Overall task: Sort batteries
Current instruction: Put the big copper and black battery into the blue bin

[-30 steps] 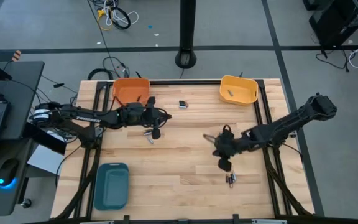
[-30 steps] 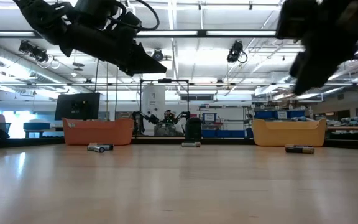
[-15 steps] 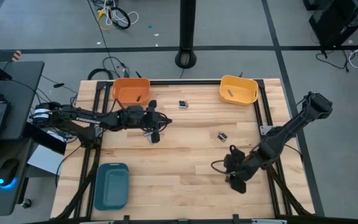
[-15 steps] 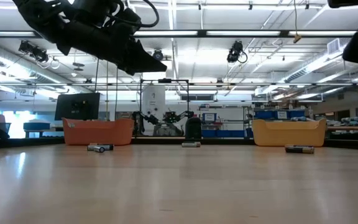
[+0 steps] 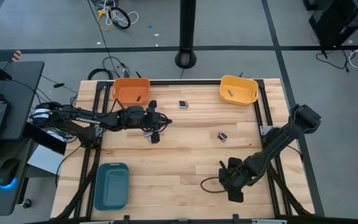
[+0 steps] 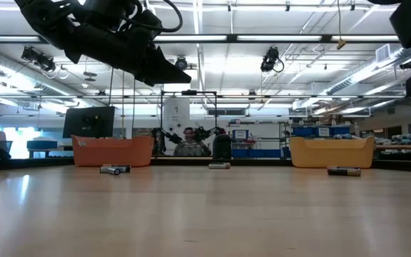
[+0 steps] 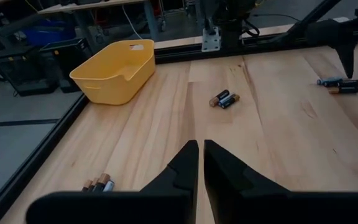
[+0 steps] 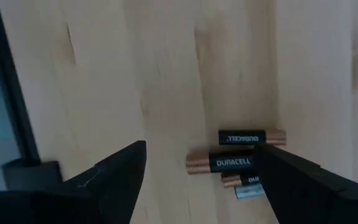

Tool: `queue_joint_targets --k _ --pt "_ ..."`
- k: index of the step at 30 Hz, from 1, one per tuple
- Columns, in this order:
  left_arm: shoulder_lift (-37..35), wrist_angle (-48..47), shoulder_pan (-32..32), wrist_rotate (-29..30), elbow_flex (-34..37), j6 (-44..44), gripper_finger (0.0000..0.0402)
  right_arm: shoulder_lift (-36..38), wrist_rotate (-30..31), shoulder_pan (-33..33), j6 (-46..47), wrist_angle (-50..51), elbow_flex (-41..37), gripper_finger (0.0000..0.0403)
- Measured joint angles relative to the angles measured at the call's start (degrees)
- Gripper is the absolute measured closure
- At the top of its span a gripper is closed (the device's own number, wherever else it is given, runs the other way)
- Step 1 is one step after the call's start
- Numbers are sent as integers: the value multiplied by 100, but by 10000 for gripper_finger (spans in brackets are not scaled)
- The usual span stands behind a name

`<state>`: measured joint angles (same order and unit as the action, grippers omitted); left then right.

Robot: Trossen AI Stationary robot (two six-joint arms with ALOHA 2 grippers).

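Note:
My right gripper [image 8: 207,180] hangs open, pointing down, over a small cluster of batteries [image 8: 236,160] lying on the wood near the table's near right corner. The fingers stand on either side of the cluster and above it. In the high view the right gripper [image 5: 232,183] hides those batteries. My left gripper [image 7: 199,152] is shut with nothing between its fingers and hovers near the table's far left [image 5: 155,129], above a few batteries [image 5: 148,132]. Two more batteries [image 5: 222,136] lie at centre right, and another small group [image 5: 183,104] lies near the far edge.
An orange tray [image 5: 131,91] and a yellow tray [image 5: 247,93] holding a battery [image 5: 230,93] stand along the far edge. A teal tray [image 5: 111,185] sits at the near left. A black frame rail [image 5: 272,155] runs beside the right arm. A person [image 6: 189,146] shows far behind the table.
My right gripper has swung from the table's centre right toward the near edge and sunk a little, tipping to point more steeply down over the near-right batteries. The two batteries at centre right, which it covered before, now show. My left gripper has kept still.

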<state>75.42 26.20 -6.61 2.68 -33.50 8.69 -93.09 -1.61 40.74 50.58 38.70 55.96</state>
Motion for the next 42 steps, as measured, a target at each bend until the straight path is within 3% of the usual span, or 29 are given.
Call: queue_joint_targets --k 7,25,42 --pt "0 -6 0 2 0 -7 369 -517 -22 131 -323 735 468 93" --pt "0 -37 0 2 0 -15 369 -716 50 126 -514 869 473 58" --pt "1 -41 -1 2 0 -36 369 -716 195 126 -727 715 350 91"
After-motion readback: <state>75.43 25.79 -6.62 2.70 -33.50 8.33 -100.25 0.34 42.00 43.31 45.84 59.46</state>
